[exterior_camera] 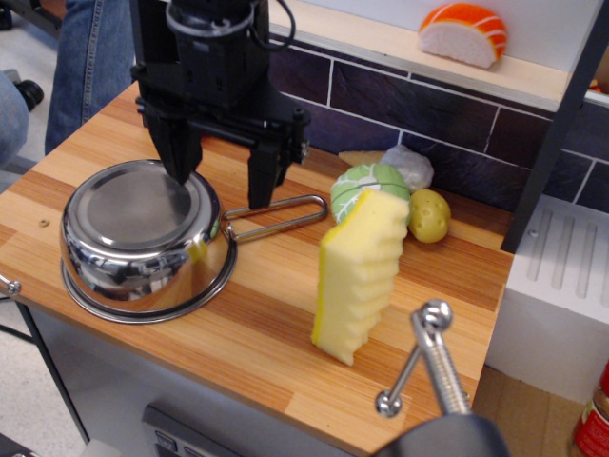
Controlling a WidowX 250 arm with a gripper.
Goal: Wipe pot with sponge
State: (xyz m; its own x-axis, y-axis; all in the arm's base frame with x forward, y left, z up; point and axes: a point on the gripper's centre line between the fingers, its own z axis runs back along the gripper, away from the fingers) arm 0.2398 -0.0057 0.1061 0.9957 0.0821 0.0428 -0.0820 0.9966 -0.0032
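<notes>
The pot is a shiny steel saucepan lying upside down on the wooden counter at the left, flat base up, its wire-loop handle pointing right. The sponge is a pale-yellow foam block standing upright on its end in the middle of the counter, wavy face to the right. My black gripper hangs open and empty over the pot's far right rim. Its left finger is at the base's edge and its right finger is just above the handle's root. It is well left of the sponge.
A green cabbage, a potato and a white crumpled thing lie behind the sponge by the dark tiled wall. A salmon sushi toy sits on the shelf. A metal clamp juts up at the counter's front right. A person's legs stand at the back left.
</notes>
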